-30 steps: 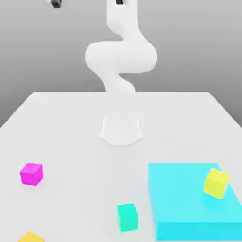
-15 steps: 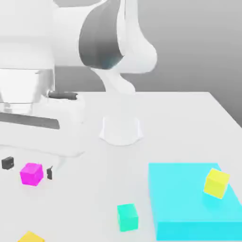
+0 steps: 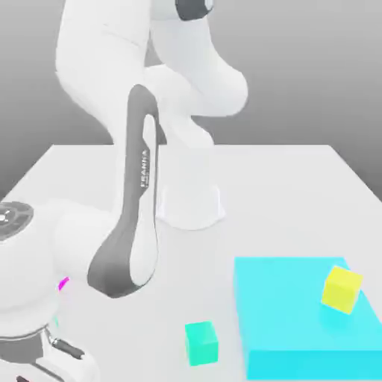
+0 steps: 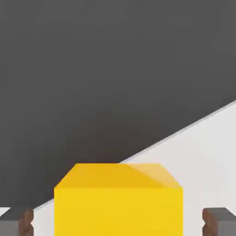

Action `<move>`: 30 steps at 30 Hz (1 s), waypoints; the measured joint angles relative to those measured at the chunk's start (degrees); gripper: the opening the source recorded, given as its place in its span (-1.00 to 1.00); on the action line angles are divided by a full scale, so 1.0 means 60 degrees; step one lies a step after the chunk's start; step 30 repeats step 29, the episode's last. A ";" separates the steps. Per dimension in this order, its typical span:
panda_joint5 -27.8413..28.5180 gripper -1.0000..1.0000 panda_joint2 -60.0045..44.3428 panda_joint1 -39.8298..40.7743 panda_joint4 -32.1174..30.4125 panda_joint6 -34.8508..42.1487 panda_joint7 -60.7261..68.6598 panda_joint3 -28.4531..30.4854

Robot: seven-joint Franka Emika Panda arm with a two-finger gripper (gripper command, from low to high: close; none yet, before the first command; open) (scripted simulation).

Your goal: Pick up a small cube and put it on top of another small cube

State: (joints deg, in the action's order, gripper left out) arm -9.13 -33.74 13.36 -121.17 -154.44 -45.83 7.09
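Hand view puts a yellow cube directly between the two dark fingers of the gripper. The claw stands wide. One fingertip is seen on each side of the cube, and on both sides a strip of white table shows between fingertip and cube. So the claw has hold of nothing. The cube shows its top face and one flat side face. Behind it the table's edge runs as a slanted line, with dark ground beyond.

Exterior view, with the clock laid flat on the table, its centre at the arm's round base and 12 o'clock pointing to the grey background: the arm bends down toward 7 o'clock, and its wrist is low at the near corner of the table. A thin piece of a magenta cube shows just beside the arm, also near 7 o'clock. A green cube stands alone at 6 o'clock, well apart from the arm. A flat cyan block lies at about 5 o'clock, just beside the green cube. A second yellow cube rests on top of this block, near its far corner at about 4 o'clock, turned a little against the block's edges.
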 joint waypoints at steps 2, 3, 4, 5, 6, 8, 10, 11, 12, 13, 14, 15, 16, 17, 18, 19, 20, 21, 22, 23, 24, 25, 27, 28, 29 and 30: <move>-0.0005 -1.00 0.0000 0.0001 0.0001 0.0000 0.0004 -0.0002; -0.0026 -1.00 -0.0094 0.0017 0.0022 -0.0072 0.0019 -0.0023; -0.0001 -1.00 0.0030 -0.0006 -0.0007 0.0025 0.0001 0.0008; 0.0049 -1.00 0.0264 -0.0046 -0.0062 0.0206 -0.0036 0.0061; 0.0118 -1.00 0.0555 -0.0089 -0.0130 0.0428 -0.0085 0.0119; 0.0264 -1.00 0.1201 -0.0213 -0.0308 0.0893 -0.0164 0.0243; 0.0541 -1.00 0.1838 -0.0494 -0.0870 0.0946 -0.0034 0.0075; 0.0680 -1.00 0.2153 -0.0662 -0.1197 0.0923 0.0068 -0.0033; 0.0827 -1.00 0.2466 -0.0821 -0.1533 0.0895 0.0170 -0.0163; 0.0952 -1.00 0.2779 -0.0984 -0.1876 0.0854 0.0294 -0.0295; 0.1070 -1.00 0.3090 -0.1143 -0.2220 0.0813 0.0425 -0.0433; 0.1179 -1.00 0.3400 -0.1294 -0.2565 0.0773 0.0562 -0.0581; 0.1277 -1.00 0.3708 -0.1435 -0.2911 0.0732 0.0707 -0.0739; 0.1359 -1.00 0.4017 -0.1575 -0.3257 0.0692 0.0863 -0.0896; 0.1424 -1.00 0.4324 -0.1717 -0.3603 0.0651 0.1032 -0.1053; 0.1473 -1.00 0.4632 -0.1887 -0.3949 0.0612 0.1212 -0.1220; 0.1511 -1.00 0.4935 -0.2174 -0.4294 0.0569 0.1397 -0.1369; 0.1530 -1.00 0.4978 -0.2268 -0.4491 0.0414 0.1513 -0.1434; 0.1543 -1.00 0.4828 -0.2307 -0.4579 0.0178 0.1565 -0.1431; 0.1571 -1.00 0.4580 -0.2312 -0.4613 -0.0106 0.1580 -0.1436; 0.1600 -1.00 0.4283 -0.2316 -0.4620 -0.0410 0.1576 -0.1432; 0.1630 -1.00 0.3962 -0.2321 -0.4613 -0.0725 0.1562 -0.1424; 0.1659 1.00 0.3642 -0.2333 -0.4601 -0.1031 0.1544 -0.1407; 0.1659 1.00 0.3642 -0.2333 -0.4601 -0.1031 0.1544 -0.1407; 0.1659 1.00 0.3642 -0.2333 -0.4601 -0.1031 0.1544 -0.1406; 0.1659 1.00 0.3642 -0.2333 -0.4601 -0.1031 0.1544 -0.1406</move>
